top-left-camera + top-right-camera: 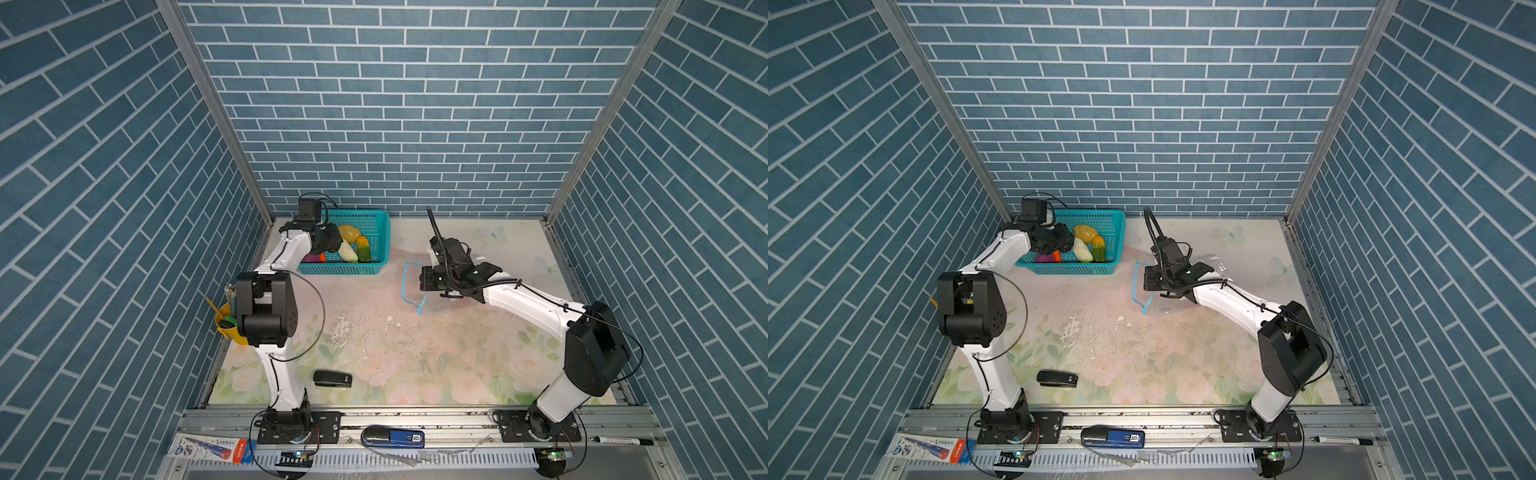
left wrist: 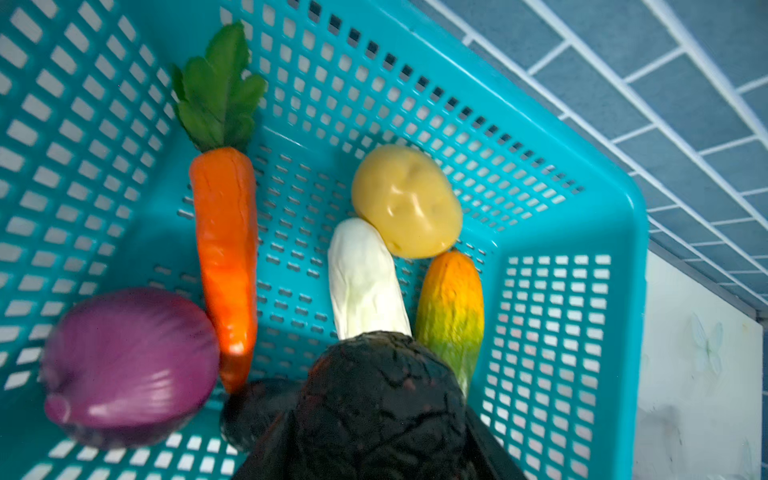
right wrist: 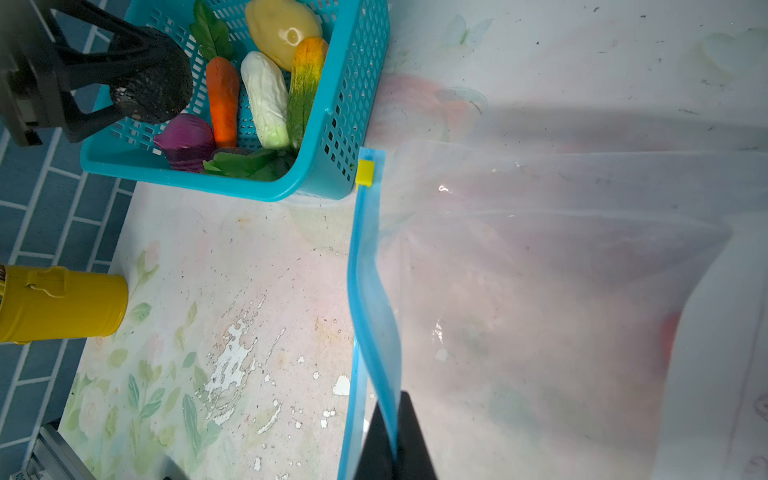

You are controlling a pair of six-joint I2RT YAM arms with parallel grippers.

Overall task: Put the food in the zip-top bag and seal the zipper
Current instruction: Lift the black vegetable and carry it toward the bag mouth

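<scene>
Blue brick walls (image 1: 407,104) are enclosing three sides | floral surface (image 1: 415,365) is showing chipped white patches | aluminium posts (image 1: 216,108) are lining back corners

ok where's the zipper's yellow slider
In the right wrist view the yellow slider sits at the zipper end beside the teal basket corner, right of the basket in both top views.

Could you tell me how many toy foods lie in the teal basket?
6: orange carrot, white cabbage and green-orange piece side by side; yellow potato touching the cabbage; purple onion by the carrot's tip; dark leafy piece, partly hidden, beside the onion.
</scene>
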